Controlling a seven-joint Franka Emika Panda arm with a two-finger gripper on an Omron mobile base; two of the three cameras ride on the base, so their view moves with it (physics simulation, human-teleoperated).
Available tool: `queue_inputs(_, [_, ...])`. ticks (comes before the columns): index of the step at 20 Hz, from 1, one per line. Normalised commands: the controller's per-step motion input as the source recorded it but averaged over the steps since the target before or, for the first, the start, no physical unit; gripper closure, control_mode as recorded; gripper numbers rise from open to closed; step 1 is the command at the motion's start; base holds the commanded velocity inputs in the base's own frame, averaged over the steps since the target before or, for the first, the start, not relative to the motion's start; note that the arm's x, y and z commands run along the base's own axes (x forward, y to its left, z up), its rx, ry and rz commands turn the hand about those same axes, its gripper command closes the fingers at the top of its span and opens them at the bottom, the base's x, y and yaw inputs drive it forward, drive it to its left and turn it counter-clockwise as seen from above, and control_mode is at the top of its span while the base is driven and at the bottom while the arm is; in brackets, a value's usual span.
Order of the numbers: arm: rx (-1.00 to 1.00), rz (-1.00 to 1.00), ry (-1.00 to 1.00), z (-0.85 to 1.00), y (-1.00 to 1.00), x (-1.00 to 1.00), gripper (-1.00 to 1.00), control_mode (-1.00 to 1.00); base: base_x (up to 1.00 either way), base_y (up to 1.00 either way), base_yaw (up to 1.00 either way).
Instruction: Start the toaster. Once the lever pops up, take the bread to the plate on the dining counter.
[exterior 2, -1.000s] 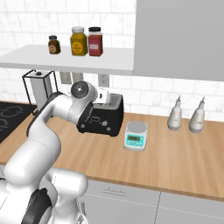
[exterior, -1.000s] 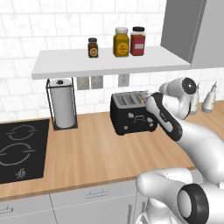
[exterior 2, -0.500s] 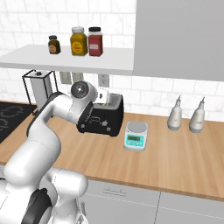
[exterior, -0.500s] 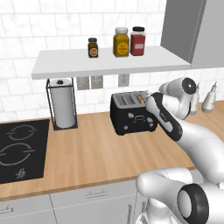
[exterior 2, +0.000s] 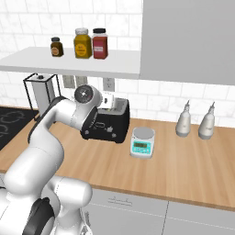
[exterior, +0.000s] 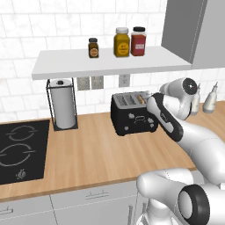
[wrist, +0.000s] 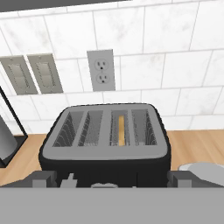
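Note:
The black toaster [exterior: 132,117] [exterior 2: 106,126] [wrist: 105,151] stands on the wooden worktop against the tiled wall. The bread [wrist: 121,130] [exterior: 141,97] sits low in the third of its four slots, seen as a thin tan edge. My gripper [wrist: 111,179] [exterior: 151,100] [exterior 2: 107,100] hovers just above the toaster's front top edge, looking down over the slots. It is open, its fingertips [wrist: 43,177] wide apart with nothing between them. The plate and the dining counter are out of view.
A paper towel holder [exterior: 63,110] and a black cooktop [exterior: 17,149] lie left of the toaster. A small scale [exterior 2: 142,142] and two bottles [exterior 2: 183,123] stand to its right. A shelf [exterior: 110,62] with three jars hangs above; an outlet [wrist: 101,70] is behind.

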Motion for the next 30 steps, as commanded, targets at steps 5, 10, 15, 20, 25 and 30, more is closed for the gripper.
queue_inputs(5, [0.0, 0.0, 0.0, 0.0, 0.0, 0.0, -1.0, -1.0, 0.0, 0.0, 0.0])
queue_inputs(10, [0.0, 0.0, 0.0, 0.0, 0.0, 0.0, -1.0, -1.0, 0.0, 0.0, 0.0])
queue_inputs(15, [0.0, 0.0, 0.0, 0.0, 0.0, 0.0, -1.0, -1.0, 0.0, 0.0, 0.0])
queue_inputs(20, [0.0, 0.0, 0.0, 0.0, 0.0, 0.0, -1.0, -1.0, 0.0, 0.0, 0.0])
queue_inputs(25, [0.0, 0.0, 0.0, 0.0, 0.0, 0.0, -1.0, -1.0, 0.0, 0.0, 0.0])
queue_inputs(30, [0.0, 0.0, 0.0, 0.0, 0.0, 0.0, -1.0, -1.0, 0.0, 0.0, 0.0])
